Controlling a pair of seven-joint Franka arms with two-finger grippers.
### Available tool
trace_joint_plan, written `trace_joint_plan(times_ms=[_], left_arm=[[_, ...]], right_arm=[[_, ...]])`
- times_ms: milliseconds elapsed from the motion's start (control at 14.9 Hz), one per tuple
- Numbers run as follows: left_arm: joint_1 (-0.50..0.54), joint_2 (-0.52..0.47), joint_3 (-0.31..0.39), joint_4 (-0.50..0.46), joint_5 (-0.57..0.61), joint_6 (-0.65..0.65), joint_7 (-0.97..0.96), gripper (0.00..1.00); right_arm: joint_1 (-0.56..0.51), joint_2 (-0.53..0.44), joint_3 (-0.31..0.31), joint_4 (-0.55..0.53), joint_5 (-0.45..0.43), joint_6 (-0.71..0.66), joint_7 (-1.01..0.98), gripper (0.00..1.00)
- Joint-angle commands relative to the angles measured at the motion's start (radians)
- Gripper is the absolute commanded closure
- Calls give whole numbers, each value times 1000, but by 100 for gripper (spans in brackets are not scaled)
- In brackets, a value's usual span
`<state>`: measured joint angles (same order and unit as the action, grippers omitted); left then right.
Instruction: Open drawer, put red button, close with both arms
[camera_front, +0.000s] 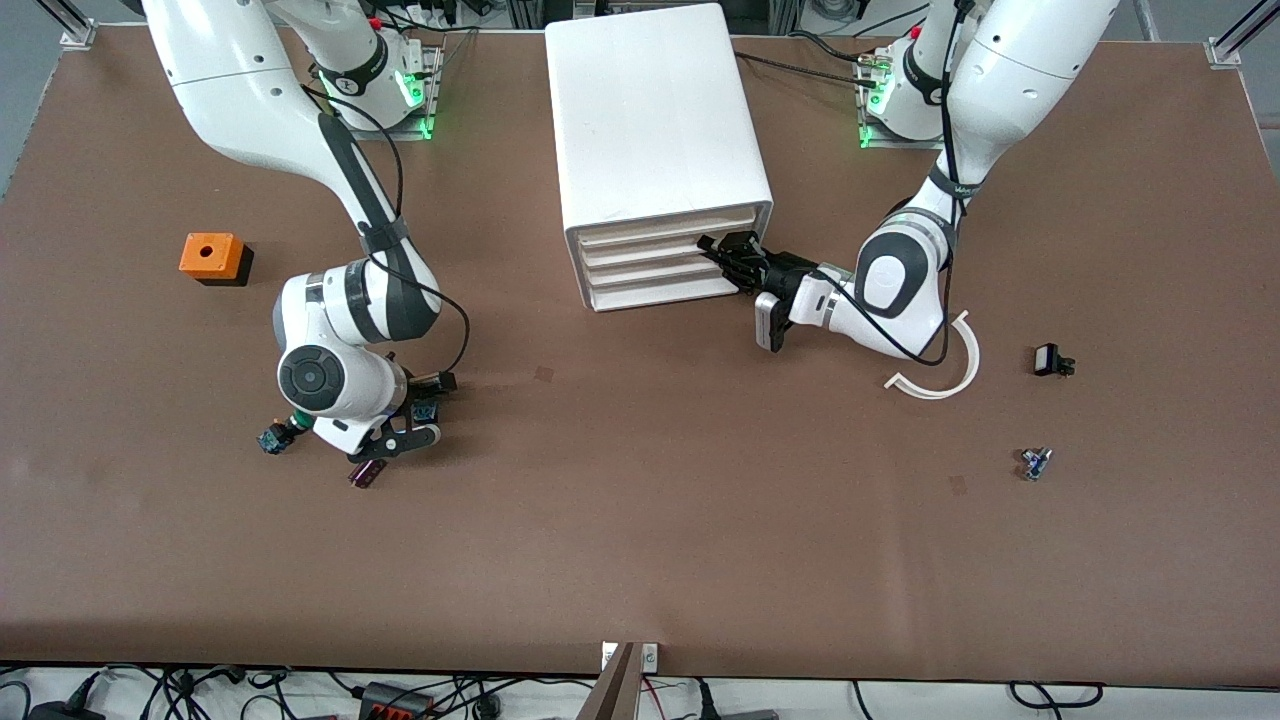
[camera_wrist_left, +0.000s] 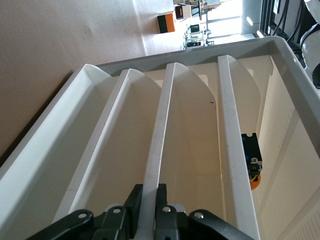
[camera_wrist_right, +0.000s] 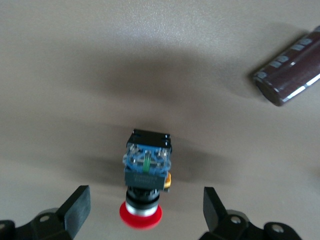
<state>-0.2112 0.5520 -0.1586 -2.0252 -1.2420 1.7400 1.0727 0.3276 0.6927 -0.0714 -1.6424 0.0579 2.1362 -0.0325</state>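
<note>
Brown tabletop is carrying the white cabinet (camera_front: 655, 150), where the left gripper (camera_front: 733, 262) is pinching a drawer (camera_wrist_left: 152, 165) front (jaws shut on its lip). Toward the right arm's end, the right gripper (camera_wrist_right: 145, 212) is hovering open over the red button (camera_wrist_right: 145, 175).

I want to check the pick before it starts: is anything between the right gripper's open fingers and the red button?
Nothing visible: the red button lies on the bare table between the open fingers of the right gripper. The dark cylinder lies apart from both.
</note>
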Motion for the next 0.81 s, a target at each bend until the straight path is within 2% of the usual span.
trace_joint_plan(times_ms=[0,135,202,336,404,471,538,605,673,740], left_arm=[[27,29,-12,26,-22,-10,13,96],[39,60,-6,81,-21,-8,-8,96],[53,86,-3,123,-16,-10,-19,95],[65,143,-1,212,-11,-10,-20,95],[66,173,4,259,-10,-10,-20,95],[67,195,7,292,-8,-8,-20,95],[73,218,10,322,-7,-5,-20,95],[75,229,11,345,-7,-1,-20,93],[75,230,19,355,-7,3,-22,68],[75,229,31,355,-13,3,-14,1]], right_arm=[[5,33,-5,23,16,18,6,0],[5,42,-5,23,14,19,6,0],[5,45,-5,23,16,19,6,10],[5,47,-5,23,16,18,6,49],[5,47,-5,24,17,18,6,73],[5,44,-5,24,17,16,6,89],[5,44,-5,26,17,13,3,100],[5,42,-5,33,17,10,-1,100],[5,41,-5,59,17,1,-4,100],[5,38,-5,78,19,-18,-6,100]])
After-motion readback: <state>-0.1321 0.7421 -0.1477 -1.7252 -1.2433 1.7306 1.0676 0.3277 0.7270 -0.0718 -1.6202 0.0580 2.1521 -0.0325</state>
